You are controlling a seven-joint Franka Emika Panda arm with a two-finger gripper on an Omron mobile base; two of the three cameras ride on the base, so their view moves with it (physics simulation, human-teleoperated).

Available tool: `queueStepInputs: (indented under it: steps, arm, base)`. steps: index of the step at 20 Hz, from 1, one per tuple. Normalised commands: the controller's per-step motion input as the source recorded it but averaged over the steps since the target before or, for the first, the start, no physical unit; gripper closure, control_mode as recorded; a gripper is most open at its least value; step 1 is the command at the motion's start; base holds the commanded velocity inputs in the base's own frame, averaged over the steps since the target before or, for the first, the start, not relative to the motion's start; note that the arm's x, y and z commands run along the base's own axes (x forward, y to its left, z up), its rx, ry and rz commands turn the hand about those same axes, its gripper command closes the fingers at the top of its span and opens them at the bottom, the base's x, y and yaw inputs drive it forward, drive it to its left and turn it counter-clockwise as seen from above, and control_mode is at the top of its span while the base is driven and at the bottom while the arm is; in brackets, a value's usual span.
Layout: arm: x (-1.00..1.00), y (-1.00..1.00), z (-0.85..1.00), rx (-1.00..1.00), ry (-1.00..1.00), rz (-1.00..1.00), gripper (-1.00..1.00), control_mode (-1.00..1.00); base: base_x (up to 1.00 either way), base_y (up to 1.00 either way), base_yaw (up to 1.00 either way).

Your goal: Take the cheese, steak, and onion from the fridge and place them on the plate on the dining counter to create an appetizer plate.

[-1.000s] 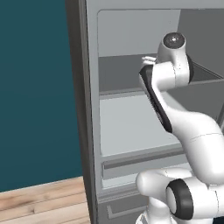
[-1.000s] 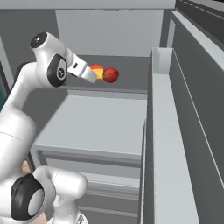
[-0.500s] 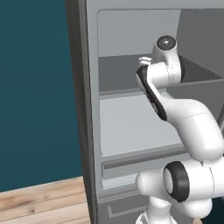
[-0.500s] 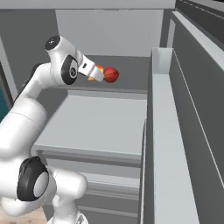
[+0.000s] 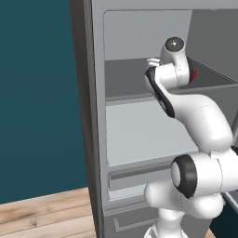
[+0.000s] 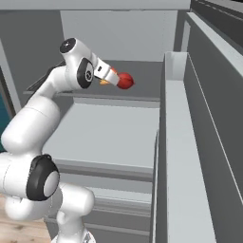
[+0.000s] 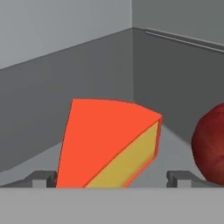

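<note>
At the far left of the left base view a teal wall is seen, and beside it the open fridge (image 5: 93,116), a tall grey cabinet with pale shelves. The white arm is reached in over the upper shelf (image 6: 142,92), where the food is kept. In the hand view, from left to right, the left fingertip (image 7: 41,178) is seen low in the frame, then the cheese (image 7: 109,144), a wedge with an orange-red rind and a yellow cut face, then the right fingertip, then the onion (image 7: 212,146), a dark-red ball just beside the cheese and cut off at the frame's right edge. The gripper (image 7: 111,179) is spread wide, one finger to each side of the wedge, and nothing is pinched yet; whether the fingers touch the cheese cannot be told. The wide stance seems chosen so that the wedge can be taken across its flat sides without the onion being knocked. In the right base view the onion (image 6: 125,81) is seen past the hand, with the fridge door and its bins at the right. The cheese is judged to be the first item picked.
</note>
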Motion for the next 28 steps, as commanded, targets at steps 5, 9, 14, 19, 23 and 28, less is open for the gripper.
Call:
queueStepInputs:
  steps: [5,9,14,19,23,28]
  arm:
    - [0.14,-0.07,-0.31,0.00,0.00,-0.02,1.00,-1.00]
    - [0.00,-0.12,-0.37,0.00,0.00,-0.06,1.00,-1.00]
    - [0.00,-0.23,-0.35,0.00,-0.04,-0.09,1.00,-1.00]
    - [-0.15,-0.22,-0.26,0.00,-0.08,-0.07,1.00,-1.00]
    - [-0.62,-0.02,-0.14,0.00,-0.03,0.00,1.00,-1.00]
    - [-0.58,0.25,0.00,0.00,0.03,0.04,1.00,-1.00]
  base:
    - [0.00,0.00,0.00]
    - [0.00,0.00,0.00]
    - [0.00,0.00,0.00]
    - [0.00,0.00,0.00]
    - [0.00,0.00,0.00]
    - [0.00,0.00,0.00]
